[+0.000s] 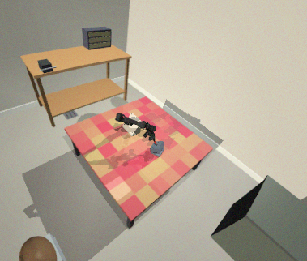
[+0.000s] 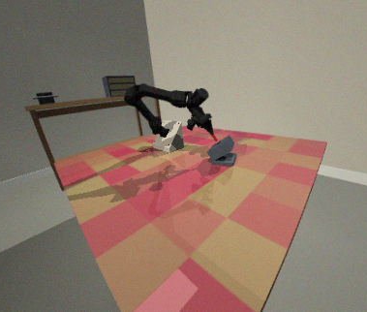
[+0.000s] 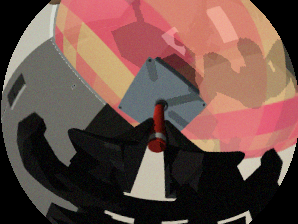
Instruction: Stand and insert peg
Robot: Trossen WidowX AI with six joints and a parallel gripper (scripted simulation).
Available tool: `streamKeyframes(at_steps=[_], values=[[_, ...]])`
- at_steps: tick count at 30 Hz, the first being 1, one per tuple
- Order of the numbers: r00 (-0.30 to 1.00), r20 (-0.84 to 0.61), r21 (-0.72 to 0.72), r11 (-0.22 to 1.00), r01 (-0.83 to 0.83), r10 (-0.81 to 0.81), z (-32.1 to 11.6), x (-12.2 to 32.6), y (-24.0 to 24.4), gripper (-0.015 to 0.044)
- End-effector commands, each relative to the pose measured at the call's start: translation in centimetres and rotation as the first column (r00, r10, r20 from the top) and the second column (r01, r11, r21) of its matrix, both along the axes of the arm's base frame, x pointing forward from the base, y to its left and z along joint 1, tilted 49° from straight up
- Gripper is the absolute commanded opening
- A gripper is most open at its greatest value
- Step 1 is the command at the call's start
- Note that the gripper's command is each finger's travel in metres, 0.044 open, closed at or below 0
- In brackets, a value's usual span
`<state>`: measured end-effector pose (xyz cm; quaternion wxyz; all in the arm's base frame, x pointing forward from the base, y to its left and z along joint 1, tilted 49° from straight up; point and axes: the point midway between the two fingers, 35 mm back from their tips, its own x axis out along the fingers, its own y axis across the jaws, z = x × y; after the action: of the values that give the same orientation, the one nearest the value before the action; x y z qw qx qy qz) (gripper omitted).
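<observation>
My gripper is shut on the red peg. The peg's banded end is nearest the wrist camera, and its plain end points down at the sloped panel. The blue-grey sloped panel stands on its base just below the fingers. In the wrist view the plain end overlaps the dark hole in the panel's face. In the exterior view the peg's tip is close to the face. I cannot tell whether it is inside the hole.
The arm's white wedge-shaped base block stands behind the panel. The checkered table carries both. A wooden workbench with a drawer cabinet stands beyond the table.
</observation>
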<state>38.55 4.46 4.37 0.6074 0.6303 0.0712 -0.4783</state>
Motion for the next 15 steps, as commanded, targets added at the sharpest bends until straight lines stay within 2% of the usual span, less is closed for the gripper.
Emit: streamKeyframes(at_steps=[1,15], values=[[1.0,-0.007,0.0,1.0,-0.005,0.005,-0.6,0.2,-0.22,0.0],[1.0,0.0,0.0,1.0,0.0,0.0,-0.39,0.24,-0.24,0.0]])
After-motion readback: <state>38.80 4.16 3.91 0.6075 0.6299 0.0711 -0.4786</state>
